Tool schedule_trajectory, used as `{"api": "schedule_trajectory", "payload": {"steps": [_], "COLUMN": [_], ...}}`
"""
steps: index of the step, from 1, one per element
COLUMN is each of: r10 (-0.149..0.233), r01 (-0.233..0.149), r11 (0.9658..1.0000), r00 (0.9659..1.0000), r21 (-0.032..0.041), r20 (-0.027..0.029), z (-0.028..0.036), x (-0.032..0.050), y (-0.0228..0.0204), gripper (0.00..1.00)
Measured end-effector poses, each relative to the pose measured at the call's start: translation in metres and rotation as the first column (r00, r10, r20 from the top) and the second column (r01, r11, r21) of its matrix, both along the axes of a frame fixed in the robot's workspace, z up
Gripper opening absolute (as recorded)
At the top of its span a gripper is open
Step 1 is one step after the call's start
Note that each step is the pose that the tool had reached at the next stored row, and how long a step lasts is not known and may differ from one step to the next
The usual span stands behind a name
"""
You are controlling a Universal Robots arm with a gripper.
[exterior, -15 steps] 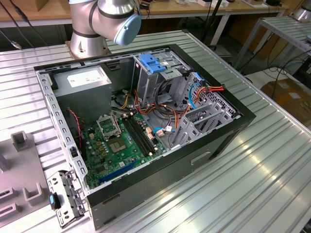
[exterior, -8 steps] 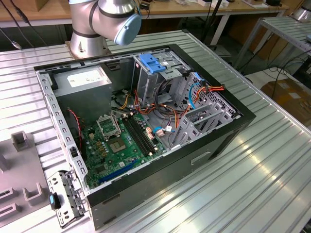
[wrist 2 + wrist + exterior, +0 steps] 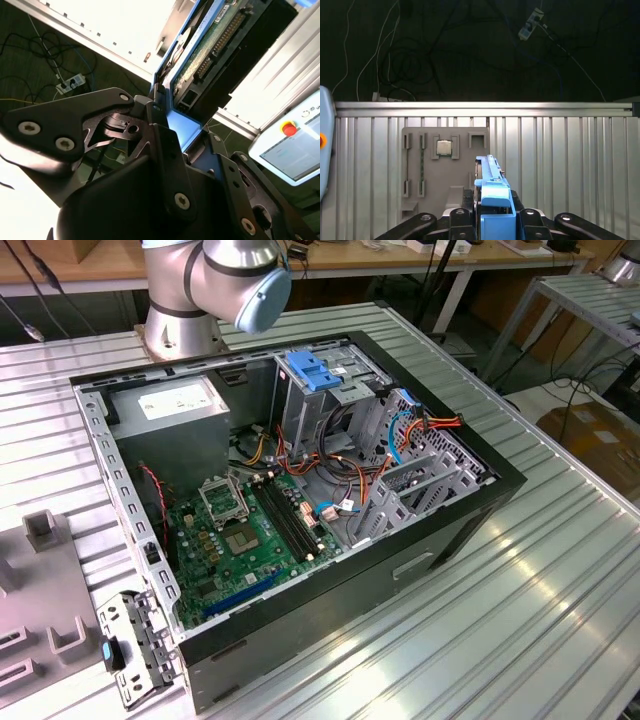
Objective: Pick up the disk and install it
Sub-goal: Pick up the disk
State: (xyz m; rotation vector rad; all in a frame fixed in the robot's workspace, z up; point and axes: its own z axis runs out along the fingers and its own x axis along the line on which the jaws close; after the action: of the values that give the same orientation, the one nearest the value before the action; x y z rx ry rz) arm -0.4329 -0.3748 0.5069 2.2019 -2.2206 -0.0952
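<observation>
Clamping the blue-railed disk (image 3: 492, 200) between the fingers (image 3: 167, 150), hovering over the ribbed surface (image 3: 560, 165) near a grey fixture plate (image 3: 445, 172).

Silver-grey arm (image 3: 200, 280) with a light-blue joint cap (image 3: 265, 295) — black hand (image 3: 180, 125) of linked plates, silver screws (image 3: 182, 201).

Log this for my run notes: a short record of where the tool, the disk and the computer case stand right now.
tool: shut on the disk
disk: gripped at its blue-railed end, green circuit board showing in the second wrist view
beneath the disk: grey fixture plate holding a processor chip, on the ribbed metal table
computer case: open, motherboard exposed
install: not yet done
</observation>
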Motion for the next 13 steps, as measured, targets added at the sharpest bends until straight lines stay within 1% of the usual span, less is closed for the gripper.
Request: {"api": "schedule_trajectory", "payload": {"steps": [3,10,13], "r10": [0.0,0.0,0.0], "r01": [0.0,0.0,0.0], "r11": [1.0,1.0,1.0], "r00": [1.0,1.0,1.0], "r21": [0.0001,0.0001,0.0001], "r20": [0.0001,0.0,0.0], "z": [0.0,0.0,0.0], "x": [0.0046,0.0116,0.0158], "y": [0.0,0.0,0.0], "gripper": [0.37,0.37,0.37]}}
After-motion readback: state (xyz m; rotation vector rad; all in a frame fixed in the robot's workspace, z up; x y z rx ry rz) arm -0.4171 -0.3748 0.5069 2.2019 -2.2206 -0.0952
